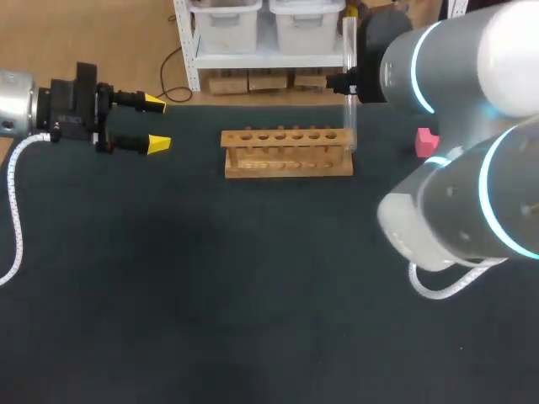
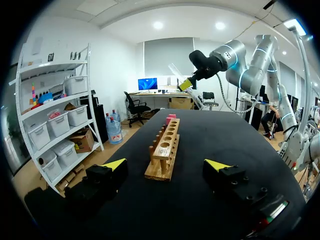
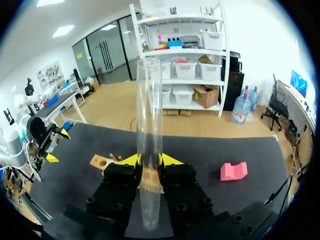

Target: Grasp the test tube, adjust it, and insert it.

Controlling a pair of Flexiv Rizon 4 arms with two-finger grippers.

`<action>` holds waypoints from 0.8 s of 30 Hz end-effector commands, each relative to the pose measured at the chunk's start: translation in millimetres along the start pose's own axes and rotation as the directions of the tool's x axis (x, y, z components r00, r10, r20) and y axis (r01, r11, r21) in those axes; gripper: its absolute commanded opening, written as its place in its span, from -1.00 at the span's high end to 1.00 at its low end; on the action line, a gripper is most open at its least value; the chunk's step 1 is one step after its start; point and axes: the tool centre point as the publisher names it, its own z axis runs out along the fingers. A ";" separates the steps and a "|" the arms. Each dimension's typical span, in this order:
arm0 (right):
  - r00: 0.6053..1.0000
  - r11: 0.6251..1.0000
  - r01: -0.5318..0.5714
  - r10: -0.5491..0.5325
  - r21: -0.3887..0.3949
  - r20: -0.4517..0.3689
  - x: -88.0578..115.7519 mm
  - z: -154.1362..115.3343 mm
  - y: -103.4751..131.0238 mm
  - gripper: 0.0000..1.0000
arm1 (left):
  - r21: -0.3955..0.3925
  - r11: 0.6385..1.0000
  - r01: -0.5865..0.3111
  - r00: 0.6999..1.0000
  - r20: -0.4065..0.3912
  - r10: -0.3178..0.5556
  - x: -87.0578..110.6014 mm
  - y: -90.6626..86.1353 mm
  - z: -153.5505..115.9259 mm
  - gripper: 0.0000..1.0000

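Note:
A clear glass test tube (image 3: 149,135) stands upright between the yellow fingertips of my right gripper (image 3: 149,160), which is shut on it. In the head view the test tube (image 1: 349,84) hangs above the right end of the wooden rack (image 1: 286,152), held by my right arm's wrist. The wooden rack (image 2: 165,152) has a row of several holes, and it lies ahead of my left gripper (image 2: 167,164). My left gripper (image 1: 155,123) is open with nothing between its fingers, hovering at the table's far left, apart from the rack. The rack (image 3: 102,161) shows partly behind the right gripper's fingers.
A pink block (image 1: 426,140) lies on the dark table right of the rack, also visible as the pink block (image 3: 233,171) beside the right gripper. A white coiled cable (image 1: 15,210) hangs from my left arm over the table's left edge.

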 end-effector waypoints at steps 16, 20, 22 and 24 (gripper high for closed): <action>0.672 0.998 0.022 0.033 -0.065 0.740 -18.2 5.4 16.8 1.00 | 0.001 1.000 -0.003 1.000 0.004 0.003 1.7 0.9 0.2 -1.00; 0.676 0.996 0.030 0.039 -0.081 0.736 -22.7 12.1 18.4 1.00 | 0.001 1.000 -0.003 1.000 0.004 0.003 1.7 0.9 0.2 -1.00; 0.675 0.996 0.041 0.035 -0.084 0.737 -24.8 14.0 19.8 1.00 | 0.001 1.000 -0.003 1.000 0.004 0.003 1.7 0.9 0.2 -1.00; 0.677 0.995 0.053 0.029 -0.088 0.735 -26.6 14.8 20.9 1.00 | 0.001 1.000 -0.003 1.000 0.004 0.003 1.7 0.9 0.2 -1.00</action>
